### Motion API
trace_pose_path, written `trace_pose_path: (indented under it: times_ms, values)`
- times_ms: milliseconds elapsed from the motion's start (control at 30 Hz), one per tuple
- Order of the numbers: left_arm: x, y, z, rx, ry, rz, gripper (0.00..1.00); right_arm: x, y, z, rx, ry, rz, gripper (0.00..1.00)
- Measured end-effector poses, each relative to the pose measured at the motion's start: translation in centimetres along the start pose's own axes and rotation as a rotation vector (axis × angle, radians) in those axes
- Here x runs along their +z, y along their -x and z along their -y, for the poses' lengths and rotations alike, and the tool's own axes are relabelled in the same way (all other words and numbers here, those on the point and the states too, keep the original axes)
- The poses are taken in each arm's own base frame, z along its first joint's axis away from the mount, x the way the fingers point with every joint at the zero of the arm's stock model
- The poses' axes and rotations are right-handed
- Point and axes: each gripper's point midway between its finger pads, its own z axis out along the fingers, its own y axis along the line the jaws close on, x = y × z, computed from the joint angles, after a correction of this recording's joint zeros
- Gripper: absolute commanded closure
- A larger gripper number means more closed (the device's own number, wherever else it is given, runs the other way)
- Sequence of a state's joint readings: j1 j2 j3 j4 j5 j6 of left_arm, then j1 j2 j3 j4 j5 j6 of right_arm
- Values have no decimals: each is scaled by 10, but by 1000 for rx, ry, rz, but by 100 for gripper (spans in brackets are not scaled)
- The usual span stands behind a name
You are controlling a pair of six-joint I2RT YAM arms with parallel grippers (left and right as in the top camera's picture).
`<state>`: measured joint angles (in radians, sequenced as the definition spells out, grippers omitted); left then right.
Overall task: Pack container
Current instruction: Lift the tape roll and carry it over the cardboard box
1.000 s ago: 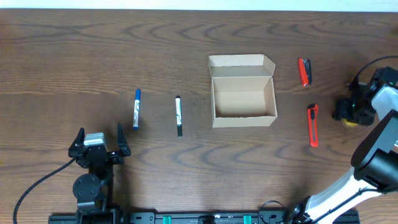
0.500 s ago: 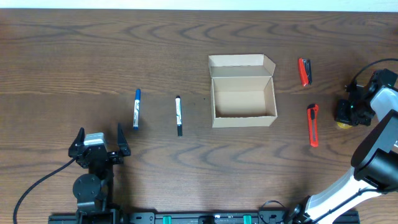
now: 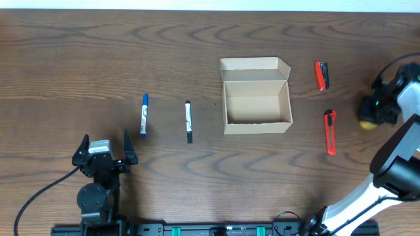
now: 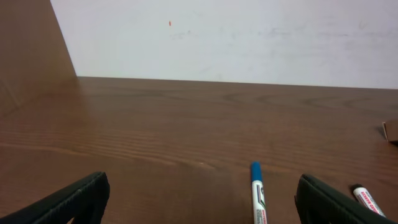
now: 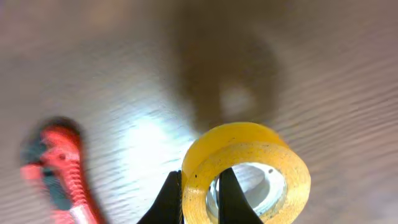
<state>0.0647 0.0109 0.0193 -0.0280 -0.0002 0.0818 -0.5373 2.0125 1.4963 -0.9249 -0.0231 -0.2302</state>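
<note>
At the right edge of the table (image 3: 79, 59), my right gripper (image 5: 200, 198) is clamped on the wall of a yellow tape roll (image 5: 239, 140), one finger inside the ring, one outside. Front left, my left gripper (image 3: 105, 136) stands spread wide, holding nothing, with a blue marker (image 3: 144, 115) just ahead and a black marker (image 3: 188, 122) beside that. Mid-table, the box (image 3: 257, 126) sits empty, lid flap folded back on its far side. A red cutter (image 3: 330, 131) lies between box and tape, a red-and-black tool (image 3: 321, 75) farther back.
</note>
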Motion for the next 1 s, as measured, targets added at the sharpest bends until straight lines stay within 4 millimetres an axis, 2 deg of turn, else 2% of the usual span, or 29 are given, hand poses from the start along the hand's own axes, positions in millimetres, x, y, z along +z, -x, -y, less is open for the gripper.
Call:
trace_pose_path:
  times_ms: [133, 233, 367, 467, 533, 633, 733, 833, 1000]
  values:
    - [0, 0, 0, 0, 0, 0, 5, -55, 45, -13, -41, 0, 100, 99]
    - [0, 0, 0, 0, 0, 0, 5, -105, 76, -38, -101, 35, 202, 99]
    - [0, 0, 0, 0, 0, 0, 5, -161, 100, -97, -227, 164, 330, 99]
    - [0, 0, 0, 0, 0, 0, 5, -192, 101, -158, -358, 284, 385, 99]
    - [0, 0, 0, 0, 0, 0, 5, -200, 92, -196, -436, 342, 380, 99]
    - [0, 0, 0, 0, 0, 0, 5, -202, 66, -254, -570, 418, 335, 99]
    - [0, 0, 0, 0, 0, 0, 5, -204, 42, -300, -691, 441, 307, 99]
    - [0, 0, 0, 0, 0, 0, 5, -202, 22, -332, -785, 412, 288, 99]
    - [0, 0, 0, 0, 0, 0, 5, -187, 2, -357, -864, 336, 256, 99]
